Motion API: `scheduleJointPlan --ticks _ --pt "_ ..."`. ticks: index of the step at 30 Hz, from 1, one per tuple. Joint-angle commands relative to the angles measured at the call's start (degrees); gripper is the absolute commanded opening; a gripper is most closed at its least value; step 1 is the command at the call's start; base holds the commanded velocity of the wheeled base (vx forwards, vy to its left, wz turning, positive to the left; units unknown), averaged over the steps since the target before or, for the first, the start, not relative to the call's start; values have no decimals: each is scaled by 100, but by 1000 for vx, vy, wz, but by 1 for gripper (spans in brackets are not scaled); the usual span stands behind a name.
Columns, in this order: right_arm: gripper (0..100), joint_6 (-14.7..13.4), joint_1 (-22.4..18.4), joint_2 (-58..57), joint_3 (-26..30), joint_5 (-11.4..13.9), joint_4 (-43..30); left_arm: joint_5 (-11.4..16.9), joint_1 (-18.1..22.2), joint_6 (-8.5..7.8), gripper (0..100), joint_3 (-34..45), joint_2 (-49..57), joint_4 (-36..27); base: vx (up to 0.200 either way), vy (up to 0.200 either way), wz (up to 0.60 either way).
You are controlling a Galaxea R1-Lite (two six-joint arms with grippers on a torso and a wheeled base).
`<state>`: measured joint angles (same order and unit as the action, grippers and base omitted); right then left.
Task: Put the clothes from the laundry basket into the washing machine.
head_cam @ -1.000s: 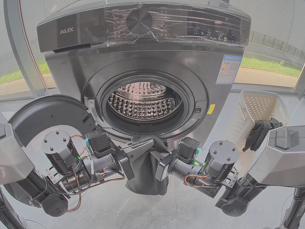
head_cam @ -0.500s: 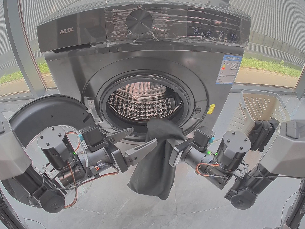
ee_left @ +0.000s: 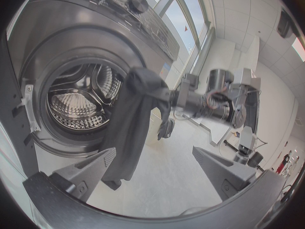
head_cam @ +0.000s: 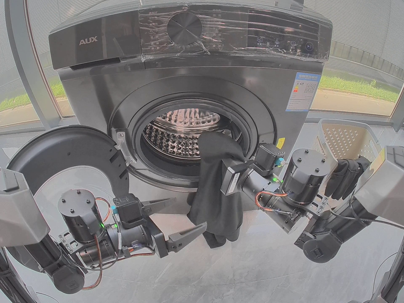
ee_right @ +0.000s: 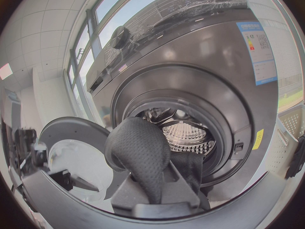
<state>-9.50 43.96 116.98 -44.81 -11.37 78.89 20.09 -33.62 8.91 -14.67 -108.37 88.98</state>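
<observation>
The right gripper [head_cam: 225, 171], at the centre of the head view, has its jaws clenched on a dark garment [head_cam: 214, 182]. The cloth is bunched over them at the top, and the rest hangs in a long fold towards the floor [head_cam: 252, 266]. The bunched top sits right at the lower right rim of the washer [head_cam: 189, 81] opening, just in front of the drum [head_cam: 185, 135]. Most of the cloth is outside, draped down past the rim. The left gripper [head_cam: 189, 213] is lower, at the lower left of the frame, with its jaws spread wide and holding nothing. It is close beside the hanging hem but apart from it. The door [head_cam: 63, 152] stands swung fully open at the left. At the right edge the basket [head_cam: 345, 139] stands on the floor next to the washer, with more dark clothes [head_cam: 345, 173] slung over its near rim. The step in hand looks like loading this garment, with the carry about done and the drop not yet made. The next move calls for closing the left gripper on the hanging lower part so the trailing fold clears the rim before the right jaws let go. Otherwise the weight hanging outside could pull the cloth back out onto the floor. The free left gripper is well placed to lift the hem in.
</observation>
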Motion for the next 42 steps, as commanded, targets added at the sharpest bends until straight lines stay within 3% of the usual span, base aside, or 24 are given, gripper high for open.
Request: scheduleJointPlan --ticks 1,4,8,16,25,29,31,42 --pt "0 -17 7 -158 -247 -137 -198 4 -127 -188 100 78 -430 23 0 0 0" --pt "0 -35 7 -167 -256 -181 -286 -5 -268 -276 100 8 -685 23 0 0 0" --pt "0 -35 43 -281 -247 -234 -312 -14 -426 -276 100 -133 -1037 32 0 0 0" --pt "0 -52 51 -299 -265 -269 -312 -49 -373 -258 100 -757 -1705 32 0 0 0" --pt "0 -79 148 -272 -300 -286 -268 -49 -66 -144 100 -1654 -2302 32 0 0 0" --pt "0 -87 227 -237 -309 -313 -242 -40 -48 41 100 -1891 -2364 14 0 0 0" --pt "0 -87 253 -193 -370 -383 -242 -49 -83 208 100 -2137 -2460 14 0 0 0" --pt "0 -175 315 -70 -432 -401 -198 -75 -92 225 100 -2770 -2926 5 0 0 0"
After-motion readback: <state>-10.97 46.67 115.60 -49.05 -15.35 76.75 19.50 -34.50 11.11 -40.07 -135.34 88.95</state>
